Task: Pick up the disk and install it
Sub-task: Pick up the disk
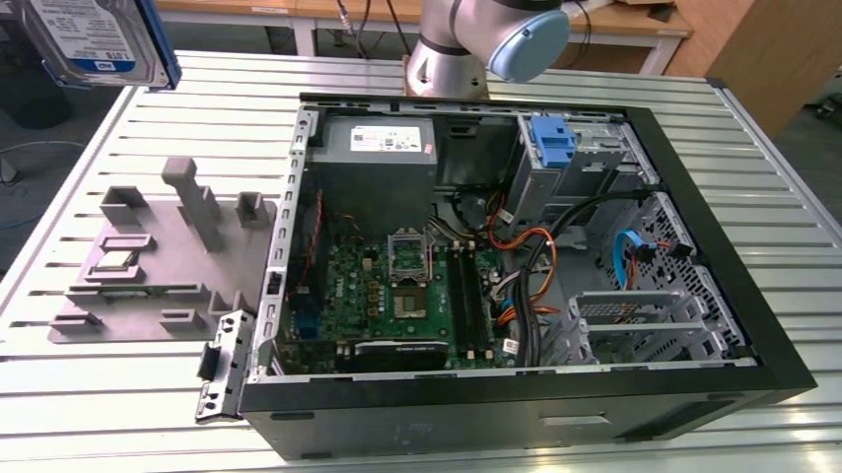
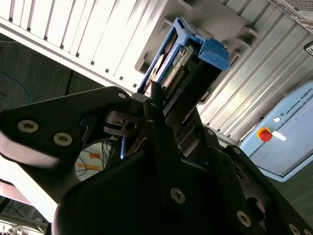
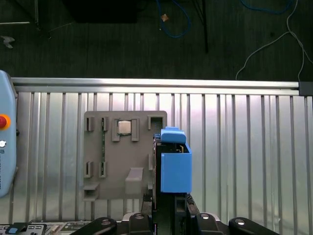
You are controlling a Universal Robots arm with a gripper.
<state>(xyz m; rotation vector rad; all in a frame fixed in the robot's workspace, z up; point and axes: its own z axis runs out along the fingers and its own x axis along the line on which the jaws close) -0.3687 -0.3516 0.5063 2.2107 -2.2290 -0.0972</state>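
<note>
The disk [image 1: 93,39], a silver drive with a white-and-blue label and blue rails, hangs high above the table at the exterior view's far left, well apart from the open computer case [image 1: 776,345]. In the first wrist view the disk [image 3: 175,164] is seen edge-on with its blue rail toward the camera, above the grey holder plate [image 3: 122,156]. My gripper [image 3: 168,201] is shut on the disk's upper end. In the second wrist view the disk [image 2: 183,61] sticks out from between the black fingers [image 2: 155,105], which clamp both of its faces.
The case lies open on the slatted metal table [image 1: 79,394], showing a motherboard [image 1: 394,296], cables, a grey power supply [image 1: 375,143] and a bare blue bracket [image 1: 557,143] in the drive bay. The grey holder plate [image 1: 145,276] lies beside the case. A light-blue pendant [image 3: 5,147] rests near the table edge.
</note>
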